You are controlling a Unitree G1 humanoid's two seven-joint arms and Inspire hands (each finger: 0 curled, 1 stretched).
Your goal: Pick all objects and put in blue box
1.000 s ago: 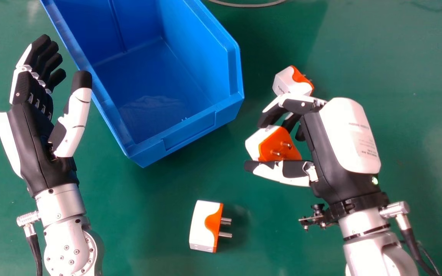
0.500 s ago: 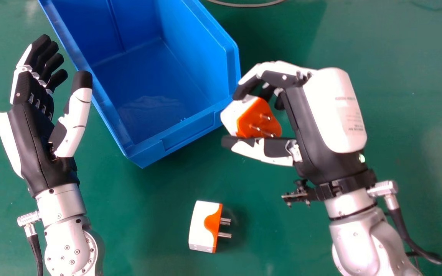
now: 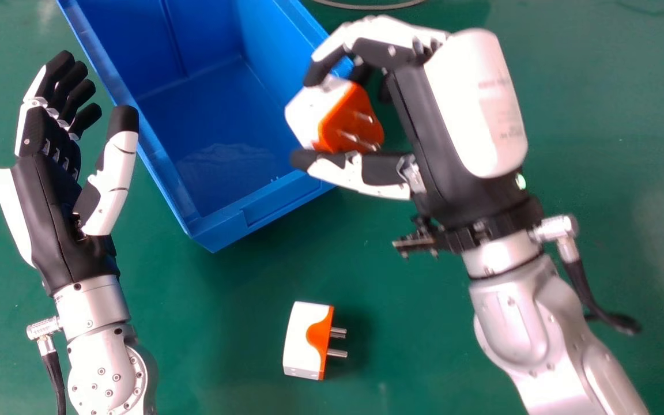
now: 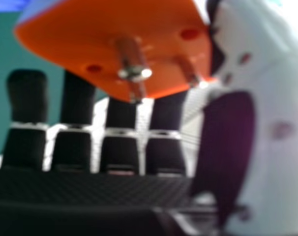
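In the head view my right hand (image 3: 436, 127) is over the right wall of the blue box (image 3: 222, 127), pinching a white and orange plug adapter (image 3: 352, 124) between fingers and thumb, its pins toward the palm. The right hand view shows the held adapter's orange face (image 4: 104, 39) and metal pins, with my right hand's thumb (image 4: 272, 118) beside it. My left hand (image 3: 49, 173) stays left of the box, fingers relaxed and holding nothing. Another white and orange adapter (image 3: 306, 340) lies on its side below the box, pins pointing right.
The green table (image 3: 614, 132) surrounds everything. The box's near wall (image 3: 280, 202) and its left rim (image 3: 162, 167) stand between the two hands. A grey cable (image 3: 366, 6) curves along the table's far edge.
Carrying the adapter, my right hand has moved up and left from the table to the box's right wall. The adapter that was beyond it is no longer visible. My left hand has kept still.
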